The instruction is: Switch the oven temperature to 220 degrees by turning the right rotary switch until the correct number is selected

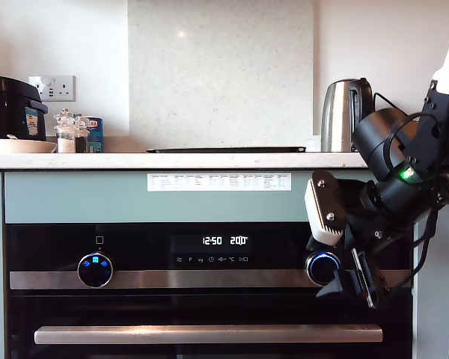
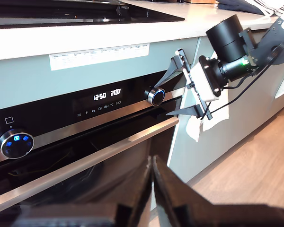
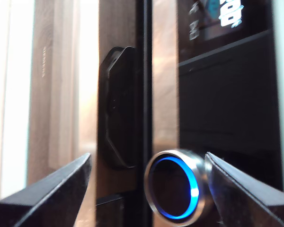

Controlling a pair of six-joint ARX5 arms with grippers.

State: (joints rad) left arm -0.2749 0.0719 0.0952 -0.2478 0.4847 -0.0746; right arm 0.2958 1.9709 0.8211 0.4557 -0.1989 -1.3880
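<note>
black and ringed in thin glowing blue, the round right rotary switch (image 1: 323, 268) sat at the exterior view's right end of the brushed steel strip on the built-in black glass-fronted oven (image 1: 135, 314). my second gripper (image 3: 146, 189) was spread around it, one fingertip (image 3: 227, 182) touching its metal rim, the other standing apart. the digital display (image 1: 224, 241) read 12:50 and 200. my first gripper (image 2: 151, 189) hung low before the long steel bar handle (image 2: 85, 163), fingers pressed nearly together, pinching nothing.
</note>
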